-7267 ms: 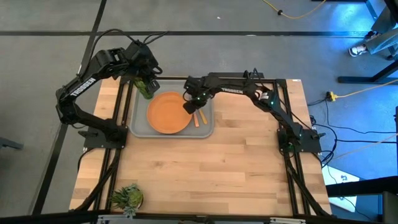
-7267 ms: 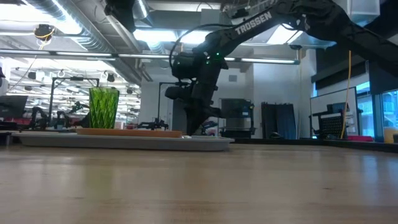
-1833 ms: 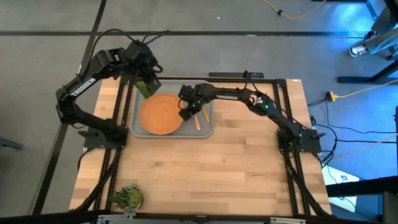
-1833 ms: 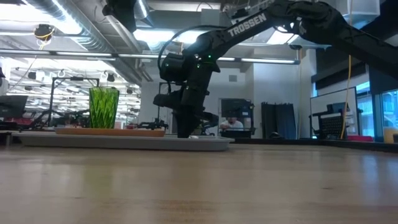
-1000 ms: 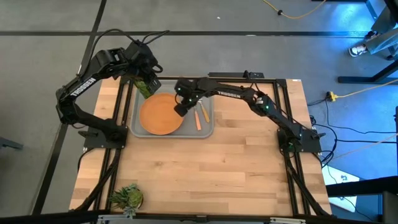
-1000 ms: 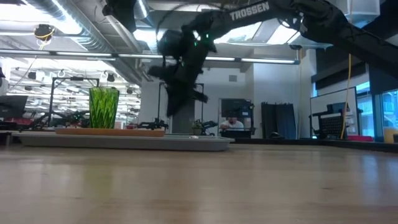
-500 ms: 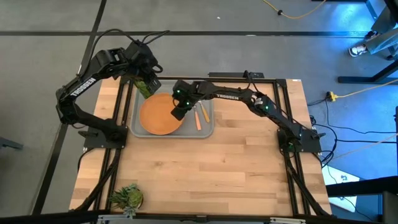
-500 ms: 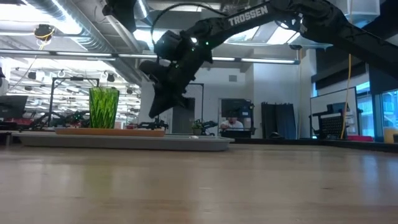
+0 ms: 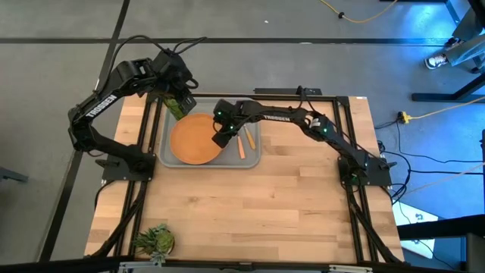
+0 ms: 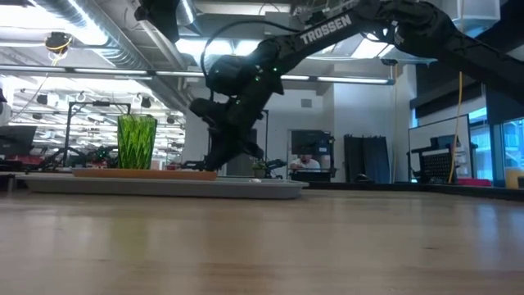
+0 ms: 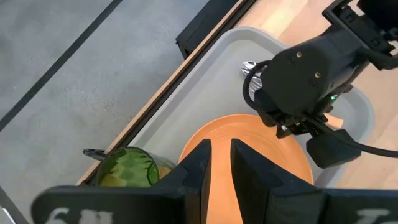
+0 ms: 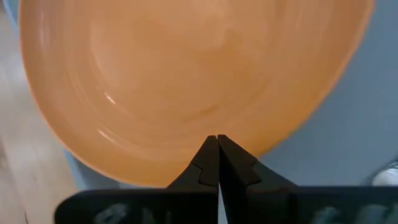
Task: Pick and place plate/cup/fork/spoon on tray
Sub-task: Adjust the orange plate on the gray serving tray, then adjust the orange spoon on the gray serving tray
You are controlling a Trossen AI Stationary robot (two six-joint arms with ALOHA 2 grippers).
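Observation:
The orange plate point(image 9: 193, 140) lies flat in the left half of the grey tray point(image 9: 251, 161). The green ribbed cup point(image 9: 176, 108) stands upright in the tray's far left corner. It also shows in the low view point(image 10: 137, 142). Two slim tan-handled utensils point(image 9: 244, 144) lie on the tray floor right of the plate; I cannot tell fork from spoon. My right gripper point(image 9: 220, 141) is shut, with its tips at the plate's right part point(image 12: 205, 74). My left gripper point(image 11: 219, 149) hangs above the cup point(image 11: 127, 169), its fingers a narrow gap apart and empty. My right gripper's shut fingertips point(image 12: 211, 146) slant down from the right over the plate's right part, just inside its rim point(image 12: 267, 140). I cannot tell whether they touch the plate or stand just above it. The plate lies flat on the tray.
A spiky green plant-like object point(image 9: 155, 240) sits at the table's near left corner. The bare wooden tabletop point(image 9: 250, 212) stretches from the tray to the near edge. The arm bases stand at the left point(image 9: 125, 163) and right point(image 9: 364, 171) sides.
My right gripper, already low over the plate's right part earlier, has shifted a little left, staying shut. The plate has slid left on the tray; the cup and the utensils have kept still.

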